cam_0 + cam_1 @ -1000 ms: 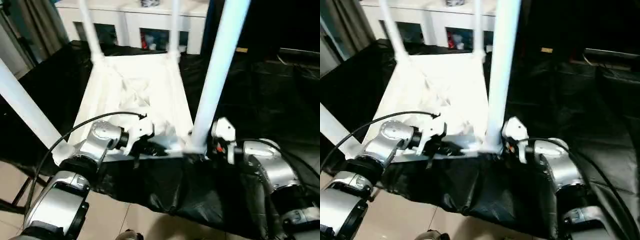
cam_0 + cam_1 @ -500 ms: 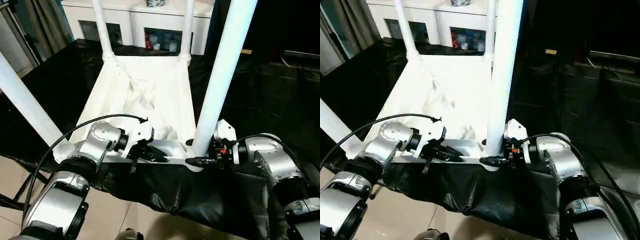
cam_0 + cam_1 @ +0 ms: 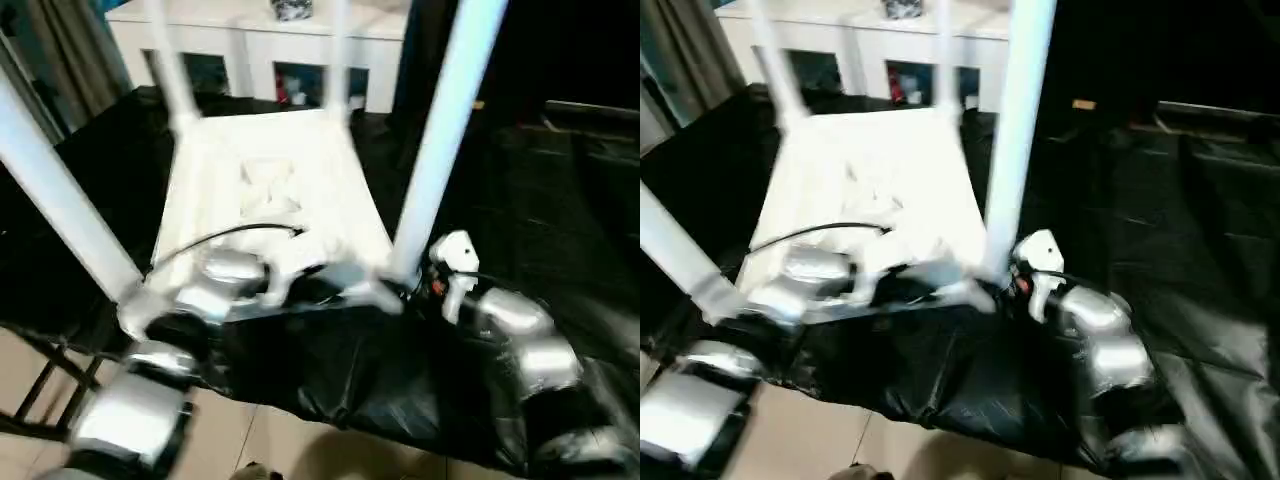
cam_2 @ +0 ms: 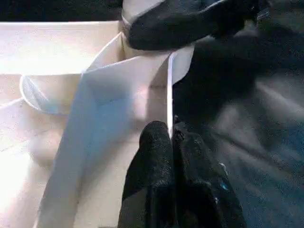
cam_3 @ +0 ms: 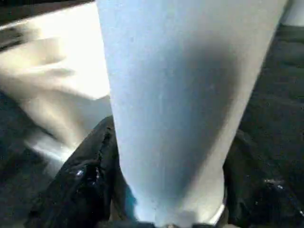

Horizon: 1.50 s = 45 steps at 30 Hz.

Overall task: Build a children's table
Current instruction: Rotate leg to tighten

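The children's table lies upside down on the black work table, with its white tabletop (image 3: 270, 190) showing the ribbed underside. Legs stand up from its corner sockets: the near right leg (image 3: 440, 130), the near left leg (image 3: 60, 200) and two far legs (image 3: 165, 70). My left gripper (image 4: 172, 135) is shut on the thin near rim of the tabletop, close to the near right corner. My right gripper (image 5: 166, 190) holds the base of the near right leg, one black finger (image 5: 80, 180) on each side of it.
A white glass-door cabinet (image 3: 260, 40) stands behind the work table. Black cloth (image 3: 540, 180) covers the table to the right and drapes over its near edge. Pale floor tiles (image 3: 250, 440) show below that edge. My silver forearms (image 3: 510, 330) reach in from the front.
My right gripper's jaws have narrowed onto the base of the near right leg. The left gripper keeps its hold on the rim. The head camera has shifted.
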Motion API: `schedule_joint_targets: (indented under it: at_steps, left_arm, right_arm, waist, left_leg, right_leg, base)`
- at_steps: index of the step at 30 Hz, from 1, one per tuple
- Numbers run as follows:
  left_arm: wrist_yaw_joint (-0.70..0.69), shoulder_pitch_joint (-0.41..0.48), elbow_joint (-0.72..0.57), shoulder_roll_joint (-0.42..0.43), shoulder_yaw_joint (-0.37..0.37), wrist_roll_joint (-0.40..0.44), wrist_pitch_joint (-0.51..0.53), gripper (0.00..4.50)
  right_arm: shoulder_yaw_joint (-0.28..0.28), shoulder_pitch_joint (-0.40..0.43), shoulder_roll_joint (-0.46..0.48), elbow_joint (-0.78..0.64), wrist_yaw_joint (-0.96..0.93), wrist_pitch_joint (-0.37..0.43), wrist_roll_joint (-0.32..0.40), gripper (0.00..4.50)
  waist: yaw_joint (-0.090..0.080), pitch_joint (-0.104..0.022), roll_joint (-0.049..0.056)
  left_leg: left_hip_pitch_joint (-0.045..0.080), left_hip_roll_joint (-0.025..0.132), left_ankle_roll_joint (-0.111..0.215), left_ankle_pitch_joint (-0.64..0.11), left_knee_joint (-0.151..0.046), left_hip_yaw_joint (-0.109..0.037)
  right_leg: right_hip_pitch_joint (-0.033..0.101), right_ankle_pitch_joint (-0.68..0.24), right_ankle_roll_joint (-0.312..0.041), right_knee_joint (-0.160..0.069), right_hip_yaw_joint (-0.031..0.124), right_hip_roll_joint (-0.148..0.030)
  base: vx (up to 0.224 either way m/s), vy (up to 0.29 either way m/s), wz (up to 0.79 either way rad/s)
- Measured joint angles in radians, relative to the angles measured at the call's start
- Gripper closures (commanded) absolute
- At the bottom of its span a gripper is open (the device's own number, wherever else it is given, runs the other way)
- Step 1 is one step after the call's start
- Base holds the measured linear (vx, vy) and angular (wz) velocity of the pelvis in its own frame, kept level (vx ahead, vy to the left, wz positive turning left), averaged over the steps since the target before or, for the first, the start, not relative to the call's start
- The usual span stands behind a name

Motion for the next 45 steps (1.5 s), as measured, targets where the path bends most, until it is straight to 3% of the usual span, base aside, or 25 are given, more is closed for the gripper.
schedule_joint_targets:
  at_steps: [2,3,6,11,17,26,39,45]
  left_arm:
    - [0.042,0.009,-0.021,-0.015,-0.004,0.011,0.010,4.50]
    - [0.067,0.017,-0.038,-0.022,-0.006,0.022,0.010,4.50]
    - [0.092,0.033,-0.064,-0.028,-0.015,0.036,0.003,4.50]
    - [0.083,0.041,-0.082,-0.023,-0.020,0.037,-0.002,4.50]
    - [-0.047,0.068,-0.114,0.046,-0.018,-0.006,-0.039,4.50]
    - [-0.261,0.072,-0.098,0.112,-0.022,-0.047,-0.102,4.50]
    - [-0.373,0.041,-0.032,0.133,-0.029,-0.070,-0.142,4.50]
    - [-0.389,0.033,-0.008,0.132,-0.029,-0.070,-0.157,4.50]
  right_arm:
    - [-0.002,0.007,0.028,-0.028,-0.091,0.026,-0.028,1.88]
    - [-0.004,0.020,0.052,-0.052,-0.152,0.028,-0.054,1.54]
    - [0.000,0.044,0.083,-0.090,-0.236,0.026,-0.101,1.33]
    - [0.007,0.057,0.079,-0.107,-0.228,0.024,-0.095,0.84]
    - [0.035,0.052,-0.056,-0.107,0.087,-0.001,0.009,0.70]
    - [0.090,0.010,-0.225,-0.088,0.520,-0.016,0.115,0.70]
    - [0.160,-0.086,-0.282,0.047,0.779,-0.033,0.132,1.90]
    - [0.171,-0.094,-0.283,0.058,0.806,-0.034,0.135,2.05]
  waist:
    - [-0.002,0.000,0.000]
    - [-0.003,-0.001,0.001]
    - [-0.003,-0.002,0.003]
    - [-0.004,-0.002,0.003]
    - [-0.014,-0.002,0.002]
    - [0.014,0.001,-0.002]
    - [0.020,0.001,-0.002]
    - [0.023,0.001,-0.002]
  left_leg:
    - [0.000,0.000,0.000,0.000,-0.001,0.000]
    - [0.000,0.000,0.000,0.000,-0.002,0.000]
    - [0.000,-0.002,0.000,0.000,-0.003,0.000]
    - [-0.002,-0.003,0.000,0.000,-0.006,0.000]
    - [-0.003,-0.003,0.000,0.000,-0.009,-0.001]
    - [-0.005,-0.002,0.002,0.000,-0.006,0.000]
    - [-0.006,-0.001,0.005,0.002,-0.005,0.000]
    - [-0.006,-0.001,0.005,0.002,-0.005,0.000]
  right_leg:
    - [0.000,0.000,0.001,0.000,0.000,0.000]
    - [0.000,-0.001,0.002,0.000,0.000,0.000]
    - [0.000,-0.002,0.003,-0.001,0.001,0.000]
    - [0.000,-0.002,0.003,-0.006,0.002,0.000]
    - [-0.001,-0.002,0.003,-0.006,0.000,0.000]
    - [-0.002,-0.002,0.003,-0.005,0.000,0.000]
    - [-0.002,-0.002,0.003,-0.004,-0.001,0.000]
    - [-0.002,-0.002,0.003,-0.004,-0.001,0.000]
  base:
    - [0.000,0.000,0.00]
    - [0.000,0.000,0.00]
    - [0.000,0.000,0.00]
    - [0.000,0.000,0.00]
    - [0.000,0.000,0.00]
    - [0.000,0.000,0.00]
    - [0.000,0.000,0.00]
    - [0.000,0.000,0.00]
